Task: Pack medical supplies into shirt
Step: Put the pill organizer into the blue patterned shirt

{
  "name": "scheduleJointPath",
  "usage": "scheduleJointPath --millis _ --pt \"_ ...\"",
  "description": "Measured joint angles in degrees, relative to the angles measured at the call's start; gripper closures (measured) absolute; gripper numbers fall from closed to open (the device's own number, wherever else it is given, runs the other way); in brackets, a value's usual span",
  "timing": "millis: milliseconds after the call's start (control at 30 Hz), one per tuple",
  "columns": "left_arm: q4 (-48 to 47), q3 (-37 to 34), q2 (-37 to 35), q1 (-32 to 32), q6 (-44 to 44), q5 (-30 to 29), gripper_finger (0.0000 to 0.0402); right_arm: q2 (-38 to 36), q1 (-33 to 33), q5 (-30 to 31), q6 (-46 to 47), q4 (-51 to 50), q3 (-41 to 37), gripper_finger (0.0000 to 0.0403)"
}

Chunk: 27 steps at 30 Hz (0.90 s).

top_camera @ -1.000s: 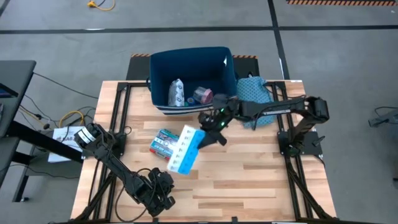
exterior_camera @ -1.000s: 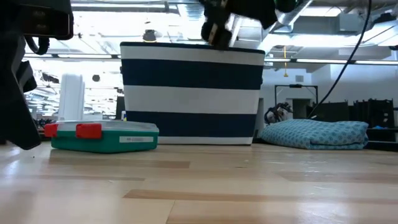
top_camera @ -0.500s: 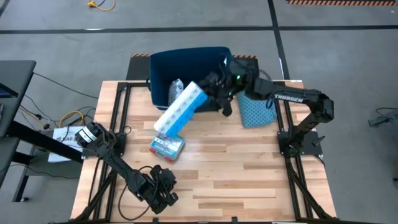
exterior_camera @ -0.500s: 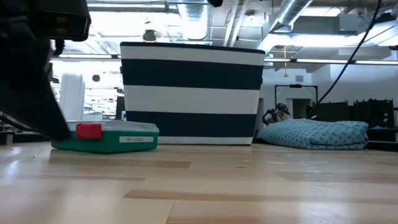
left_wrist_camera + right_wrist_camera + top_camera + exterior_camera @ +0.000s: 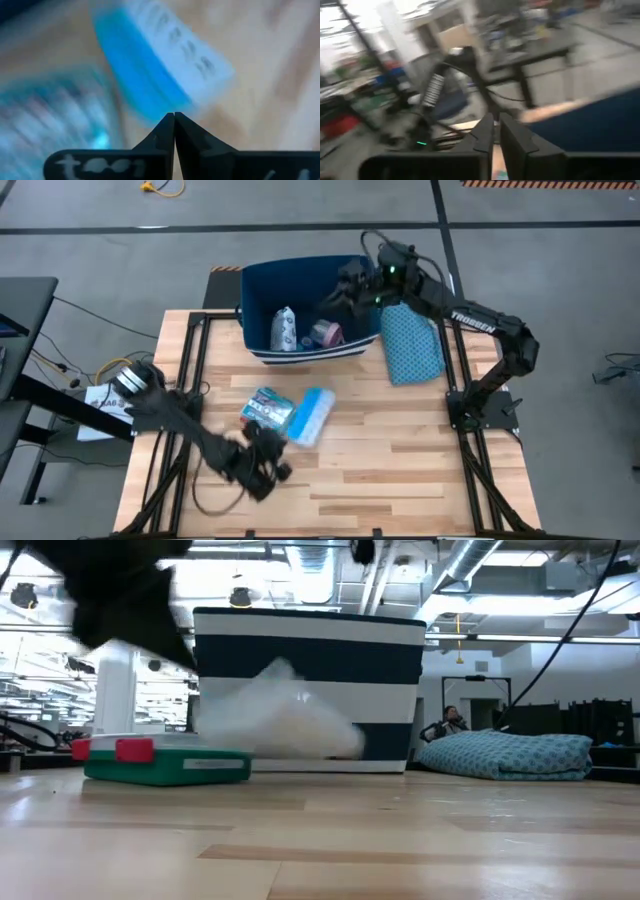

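A flat blue-white box point(image 5: 312, 416) is in the air above the table's wood beside a teal printed box point(image 5: 267, 409); in the low view it is a pale blur point(image 5: 290, 725). My left gripper point(image 5: 270, 467) is shut, just near of these boxes, and its wrist view looks onto the blue-white box point(image 5: 160, 60). My right gripper point(image 5: 346, 287) hovers over the right part of the blue bin point(image 5: 258, 280), fingers shut point(image 5: 495, 124) and holding nothing. A white pouch point(image 5: 284, 329) and a pink round disc point(image 5: 325, 333) lie in the bin. The folded blue patterned shirt point(image 5: 410, 345) lies to the right of the bin.
The striped bin point(image 5: 310, 690) stands at the table's far edge, the shirt point(image 5: 515, 755) on its right. The teal box with red latches point(image 5: 165, 762) lies in front of the bin's left corner. Bare wood spreads over the near right of the table point(image 5: 420, 470).
My right gripper carried the blue-white box up from the table toward the bin, then went on toward the far edge without it. The box has fallen and now is in the air beside the teal box. My left gripper has moved toward the far edge, closer to the two boxes.
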Motion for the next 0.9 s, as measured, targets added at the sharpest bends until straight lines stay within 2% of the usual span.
scheduleJointPath --millis 100,200,333,400,633,733,900 --pt "-1.3 0.0 -8.4 5.2 7.7 -2.8 0.0401 0.1 -5.3 0.5 -0.6 -5.3 0.1 0.0399" --pt "0.5 0.0 -15.4 7.9 15.8 -3.8 0.0401 -0.8 -9.1 -1.4 -4.2 -14.3 -0.1 0.0393" --pt "1.3 0.0 -21.5 9.1 22.6 -3.9 0.0401 -4.1 -9.3 -1.3 -11.4 -26.5 0.0 0.0367" --pt "1.3 0.0 -22.9 9.4 24.2 -3.9 0.0401 -5.2 -7.7 0.9 -14.7 -32.9 0.0 0.0351" --pt "-1.1 0.0 -21.0 10.9 24.5 0.5 0.0401 -7.3 3.2 15.0 -19.0 -50.2 -0.1 0.0292" --pt "0.5 0.0 -18.1 11.9 24.5 3.1 0.0401 -7.2 8.9 20.4 -15.1 -50.9 -2.8 0.0262" --pt "8.2 0.0 -12.4 15.2 28.8 13.5 0.0401 -7.2 16.8 26.9 -5.7 -47.3 -12.2 0.0212"
